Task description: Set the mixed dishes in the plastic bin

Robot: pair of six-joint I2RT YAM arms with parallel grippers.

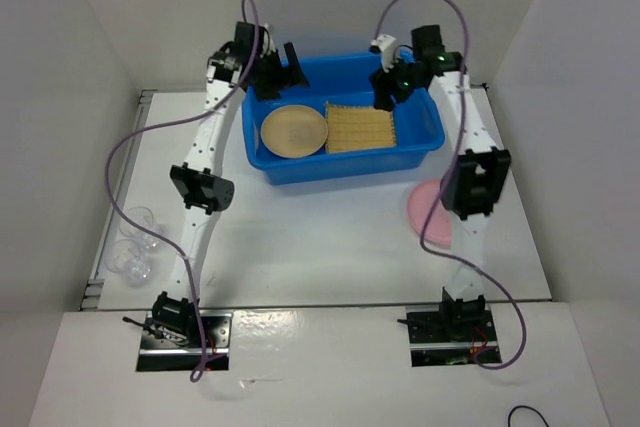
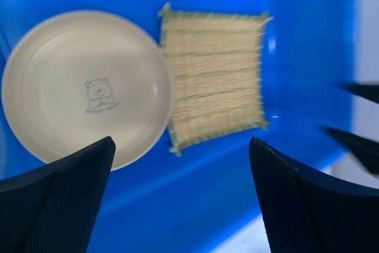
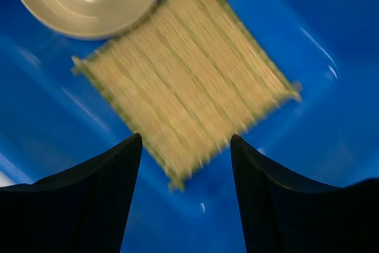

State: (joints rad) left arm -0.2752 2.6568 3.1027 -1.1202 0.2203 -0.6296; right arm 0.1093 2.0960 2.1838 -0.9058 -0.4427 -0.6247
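The blue plastic bin (image 1: 345,162) stands at the back middle of the table. On its floor lie a tan-orange plate (image 1: 293,131) on the left and a woven bamboo mat (image 1: 359,127) on the right, side by side. My left gripper (image 1: 283,67) hovers over the bin's far left corner, open and empty, with the plate (image 2: 83,87) and mat (image 2: 213,78) below it. My right gripper (image 1: 386,95) hangs over the bin's right side, open, above the blurred mat (image 3: 183,81). A pink plate (image 1: 425,209) lies on the table in front of the bin's right end, partly hidden by my right arm. Two clear glass cups (image 1: 137,219) (image 1: 133,262) stand at the left edge.
White walls close in the table on the left, right and back. My right upper arm crosses above the right edge of the pink plate. My left arm's elbow (image 1: 200,187) stands between the cups and the bin. Cables loop above both wrists.
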